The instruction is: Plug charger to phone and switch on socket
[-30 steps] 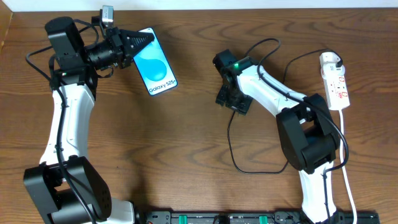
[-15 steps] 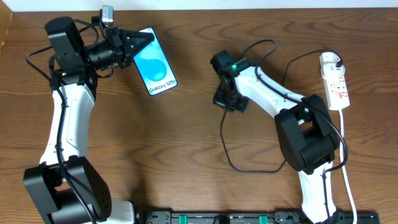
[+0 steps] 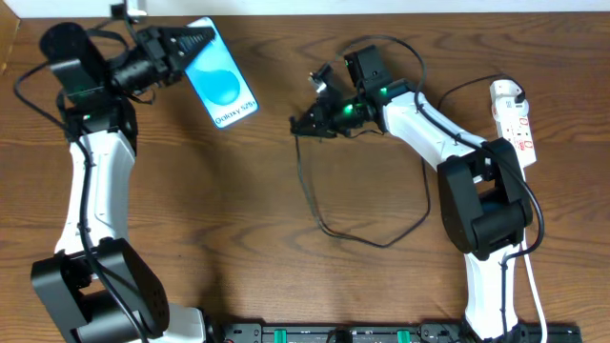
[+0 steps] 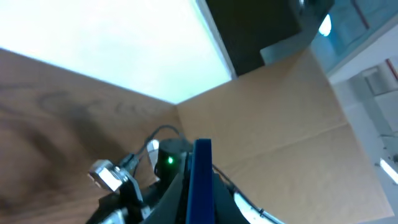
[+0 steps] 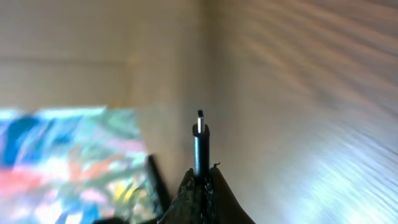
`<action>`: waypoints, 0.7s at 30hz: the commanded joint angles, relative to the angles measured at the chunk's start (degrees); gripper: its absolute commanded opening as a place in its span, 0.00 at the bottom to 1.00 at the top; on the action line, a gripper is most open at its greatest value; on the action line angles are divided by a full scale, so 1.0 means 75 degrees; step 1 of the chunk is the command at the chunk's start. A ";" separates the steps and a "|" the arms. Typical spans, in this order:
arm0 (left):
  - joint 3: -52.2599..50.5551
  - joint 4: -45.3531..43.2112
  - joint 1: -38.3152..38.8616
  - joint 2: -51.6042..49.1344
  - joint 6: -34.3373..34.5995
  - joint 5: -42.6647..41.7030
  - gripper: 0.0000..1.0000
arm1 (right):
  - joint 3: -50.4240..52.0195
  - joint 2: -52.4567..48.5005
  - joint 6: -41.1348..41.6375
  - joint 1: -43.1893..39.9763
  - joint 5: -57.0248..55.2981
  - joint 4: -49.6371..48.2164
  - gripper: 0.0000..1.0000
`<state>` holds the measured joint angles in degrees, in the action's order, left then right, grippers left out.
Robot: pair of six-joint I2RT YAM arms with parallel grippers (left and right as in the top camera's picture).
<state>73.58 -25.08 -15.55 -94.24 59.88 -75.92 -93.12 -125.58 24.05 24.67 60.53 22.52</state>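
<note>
Charger (image 5: pixel 199 144): plug tip pinched in the right gripper (image 3: pixel 303 123), mid-table, its cable looping nearer.
Phone (image 3: pixel 222 86): far left, angled, its edge clamped by the left gripper (image 3: pixel 195 40).
Socket (image 3: pixel 515 119): far right.

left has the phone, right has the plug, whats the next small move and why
Probably ease the right gripper leftward toward the free lower edge of the phone. The charger plug juts from its shut fingers, the left gripper grips the phone at its top end, and bare table shows between plug and phone, so closing that gap seems next.
</note>
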 commanded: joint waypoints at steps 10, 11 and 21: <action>0.0047 -0.0108 -0.0224 -0.0015 0.1084 0.0388 0.07 | 0.0017 0.0201 -0.0787 0.0347 0.3652 -0.2480 0.01; 0.0047 -0.0061 -0.0224 -0.0015 0.1061 0.0452 0.07 | 0.0017 0.0201 -0.0787 0.0358 0.3765 -0.2582 0.01; 0.0047 -0.0067 -0.0224 -0.0017 -0.0510 0.0627 0.08 | 0.0017 0.0201 -0.0466 0.0609 0.3864 -0.2929 0.01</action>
<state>73.58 -25.08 -17.15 -94.39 62.26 -71.75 -93.06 -125.58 20.36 27.90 87.55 0.93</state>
